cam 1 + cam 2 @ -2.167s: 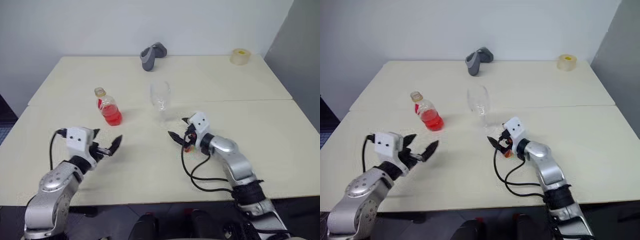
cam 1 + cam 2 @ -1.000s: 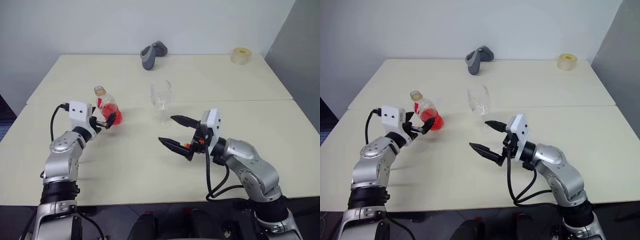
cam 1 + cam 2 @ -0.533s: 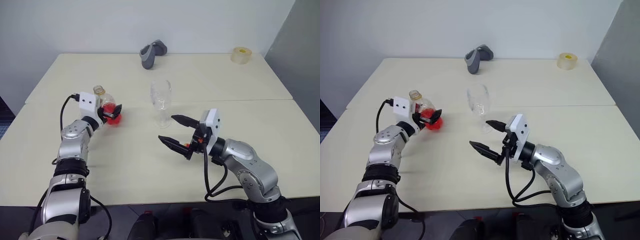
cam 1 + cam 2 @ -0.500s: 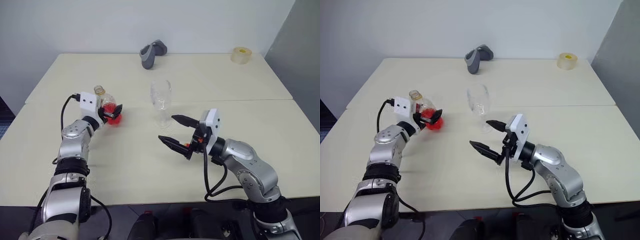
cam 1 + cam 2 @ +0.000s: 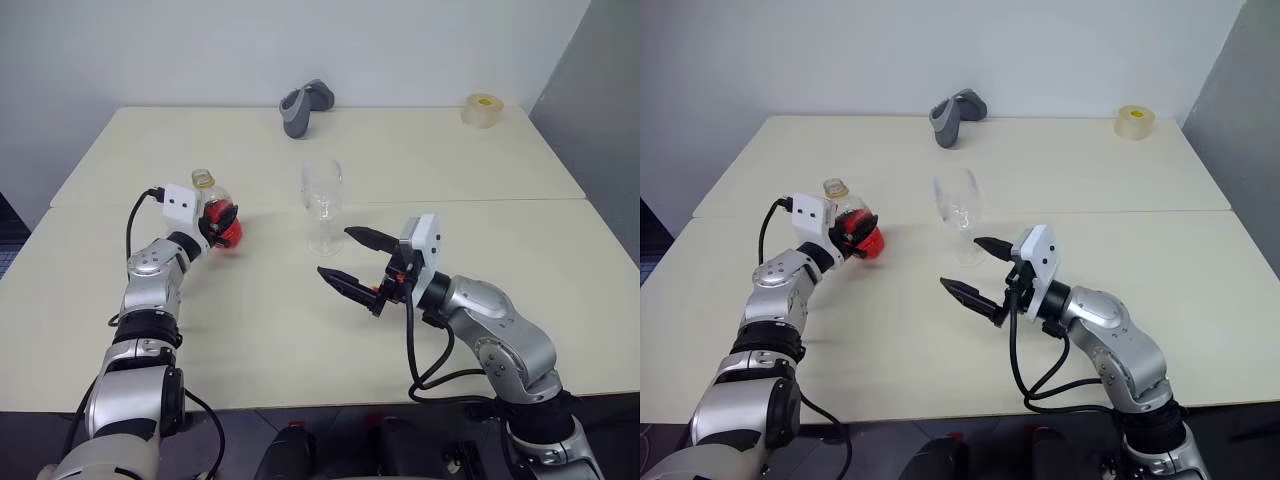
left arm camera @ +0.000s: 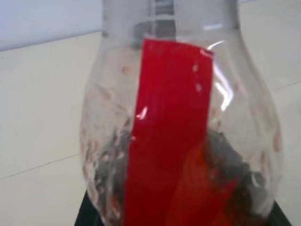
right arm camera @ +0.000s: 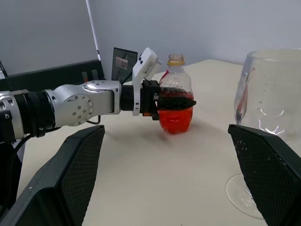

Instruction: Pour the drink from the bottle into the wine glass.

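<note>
Left claw pinches the bottle; right claw waits spread beside the wine glass.

The left gripper (image 5: 858, 232) has its two black fingers pressed against the rounded body of the bottle (image 7: 175, 99), which stands upright on the table (image 5: 480, 170) with the red drink (image 7: 176, 117) in its lower half. A plain red label strip (image 6: 169, 122) runs down the bottle; no writing can be read on it. The right gripper (image 5: 350, 258) is spread wide and holds nothing. The wine glass (image 5: 322, 200) stands upright just beyond it, between the two claws. Far beyond both lie a grey curved object (image 5: 303, 108) and a roll of tape (image 5: 481, 110).
</note>
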`<action>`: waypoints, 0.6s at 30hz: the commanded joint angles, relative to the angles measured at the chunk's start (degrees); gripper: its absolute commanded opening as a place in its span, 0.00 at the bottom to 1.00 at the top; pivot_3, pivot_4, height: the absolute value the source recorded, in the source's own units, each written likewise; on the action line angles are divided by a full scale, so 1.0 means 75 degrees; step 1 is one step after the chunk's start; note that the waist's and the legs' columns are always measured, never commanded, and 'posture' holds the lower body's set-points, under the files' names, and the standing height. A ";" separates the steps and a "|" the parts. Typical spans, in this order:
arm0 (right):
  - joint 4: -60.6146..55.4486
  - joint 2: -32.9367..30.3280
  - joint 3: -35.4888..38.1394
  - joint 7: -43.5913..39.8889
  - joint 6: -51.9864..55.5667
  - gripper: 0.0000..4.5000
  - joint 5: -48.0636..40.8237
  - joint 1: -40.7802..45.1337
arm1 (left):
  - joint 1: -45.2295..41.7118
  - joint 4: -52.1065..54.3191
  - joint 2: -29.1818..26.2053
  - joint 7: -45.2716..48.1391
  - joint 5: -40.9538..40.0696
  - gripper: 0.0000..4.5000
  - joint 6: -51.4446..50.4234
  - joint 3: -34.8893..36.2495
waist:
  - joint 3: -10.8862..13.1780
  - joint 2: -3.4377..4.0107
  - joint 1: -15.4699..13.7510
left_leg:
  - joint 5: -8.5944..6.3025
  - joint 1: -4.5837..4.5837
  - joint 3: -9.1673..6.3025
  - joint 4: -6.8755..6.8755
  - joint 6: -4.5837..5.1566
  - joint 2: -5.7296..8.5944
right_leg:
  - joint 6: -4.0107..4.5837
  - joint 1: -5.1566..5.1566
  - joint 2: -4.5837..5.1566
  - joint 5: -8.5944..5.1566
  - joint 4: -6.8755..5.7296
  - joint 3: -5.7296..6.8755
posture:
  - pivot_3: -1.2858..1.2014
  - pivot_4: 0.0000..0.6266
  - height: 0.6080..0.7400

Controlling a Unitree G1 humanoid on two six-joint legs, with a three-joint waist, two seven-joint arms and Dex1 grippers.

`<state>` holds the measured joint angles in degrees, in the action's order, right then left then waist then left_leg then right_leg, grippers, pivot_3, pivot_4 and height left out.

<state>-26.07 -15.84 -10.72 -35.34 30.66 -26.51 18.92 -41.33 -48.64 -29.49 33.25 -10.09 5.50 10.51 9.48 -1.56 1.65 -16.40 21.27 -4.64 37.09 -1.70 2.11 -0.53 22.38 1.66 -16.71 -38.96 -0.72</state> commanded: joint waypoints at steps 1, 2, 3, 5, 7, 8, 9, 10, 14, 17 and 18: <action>-0.0085 0.0031 0.0089 -0.0001 -0.0152 1.00 -0.0053 0.0167 | -0.0328 0.0153 -0.0074 0.0016 0.0022 0.27 0.0119 0.0032 | 0.0000 0.0000 0.0000 | 0.0000 0.0000 0.0000 0.0000 0.0000 0.0000 | 0.0000 0.0000 0.0000 0.0000 0.0000 0.0000 | 0.52 0.24 1.00; -0.0058 0.0014 0.0091 -0.0016 -0.0172 1.00 -0.0031 0.0187 | -0.0485 0.0163 -0.0101 0.0056 0.0062 0.26 0.0088 -0.0022 | 0.0002 -0.0003 -0.0002 | 0.0000 0.0000 0.0000 0.0001 0.0000 0.0000 | 0.0000 0.0000 0.0000 0.0000 -0.0001 0.0000 | 0.52 0.24 1.00; -0.0025 -0.0003 0.0097 -0.0030 -0.0186 1.00 -0.0013 0.0214 | -0.0670 0.0154 -0.0129 0.0116 0.0102 0.26 0.0050 -0.0081 | 0.0007 -0.0012 -0.0003 | 0.0000 0.0002 -0.0002 0.0003 -0.0001 0.0000 | 0.0000 0.0000 0.0000 0.0000 -0.0001 0.0002 | 0.52 0.24 1.00; 0.0077 -0.0098 0.0098 -0.0096 -0.0237 1.00 0.0073 0.0274 | -0.1083 0.0047 -0.0197 0.0276 0.0252 0.25 0.0079 -0.0257 | 0.0017 -0.0030 -0.0005 | 0.0002 0.0033 -0.0021 0.0020 -0.0002 0.0000 | 0.0001 0.0021 0.0000 0.0001 -0.0007 0.0025 | 0.52 0.24 1.00; 0.0209 -0.0267 0.0117 -0.0216 -0.0320 1.00 0.0192 0.0326 | -0.1548 -0.0148 -0.0284 0.0500 0.0552 0.25 0.0266 -0.0547 | 0.0018 -0.0033 -0.0021 | 0.0003 0.0105 -0.0044 0.0074 -0.0005 0.0004 | -0.0001 0.0071 -0.0001 0.0004 -0.0026 0.0046 | 0.52 0.24 1.00; 0.0302 -0.0332 0.0146 -0.0249 -0.0359 1.00 0.0232 0.0367 | -0.1758 -0.0285 -0.0313 0.0595 0.0692 0.25 0.0360 -0.0679 | 0.0019 -0.0035 -0.0021 | 0.0004 0.0161 -0.0054 0.0117 -0.0006 0.0010 | -0.0002 0.0110 0.0000 0.0006 -0.0049 0.0053 | 0.52 0.24 1.00; 0.0388 -0.0377 0.0191 -0.0261 -0.0395 1.00 0.0240 0.0425 | -0.1927 -0.0411 -0.0328 0.0688 0.0800 0.25 0.0453 -0.0782 | 0.0019 -0.0035 -0.0018 | 0.0004 0.0188 -0.0056 0.0132 -0.0006 0.0022 | -0.0009 0.0132 0.0008 0.0010 -0.0058 0.0050 | 0.52 0.24 1.00; 0.0462 -0.0404 0.0264 -0.0262 -0.0393 1.00 0.0202 0.0507 | -0.2086 -0.0535 -0.0347 0.0780 0.0921 0.25 0.0582 -0.0891 | 0.0019 -0.0035 -0.0015 | 0.0005 0.0193 -0.0051 0.0139 -0.0006 0.0029 | -0.0015 0.0135 0.0013 0.0014 -0.0060 0.0043 | 0.52 0.24 1.00; 0.0809 -0.0464 0.0639 -0.0210 -0.0327 1.00 0.0037 0.1088 | -0.2682 -0.0969 -0.0405 0.1159 0.1354 0.25 0.1202 -0.1301 | 0.0021 -0.0036 0.0007 | 0.0005 0.0191 -0.0039 0.0140 -0.0004 0.0034 | -0.0021 0.0136 0.0017 0.0017 -0.0058 0.0032 | 0.52 0.24 1.00; 0.1218 -0.0506 0.0869 -0.0230 -0.0461 1.00 0.0098 0.1556 | -0.3190 -0.1330 -0.0410 0.1427 0.1670 0.25 0.1755 -0.1589 | 0.0023 -0.0038 0.0024 | 0.0005 0.0194 -0.0039 0.0134 -0.0004 0.0032 | -0.0020 0.0151 0.0015 0.0017 -0.0070 0.0033 | 0.52 0.24 1.00; 0.1358 -0.0528 0.0903 -0.0253 -0.0539 1.00 0.0160 0.1672 | -0.3357 -0.1468 -0.0409 0.1487 0.1776 0.25 0.1931 -0.1680 | 0.0024 -0.0038 0.0022 | 0.0006 0.0198 -0.0039 0.0133 -0.0004 0.0031 | -0.0020 0.0159 0.0014 0.0017 -0.0073 0.0034 | 0.52 0.24 1.00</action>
<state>-16.18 -19.56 -5.44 -36.74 28.73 -25.48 30.13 -62.63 -59.81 -31.47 43.54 2.13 16.35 -1.69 9.66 -1.85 1.82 -16.36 22.78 -4.94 38.09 -1.73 2.33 -0.68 23.59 1.76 -16.59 -39.53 -0.45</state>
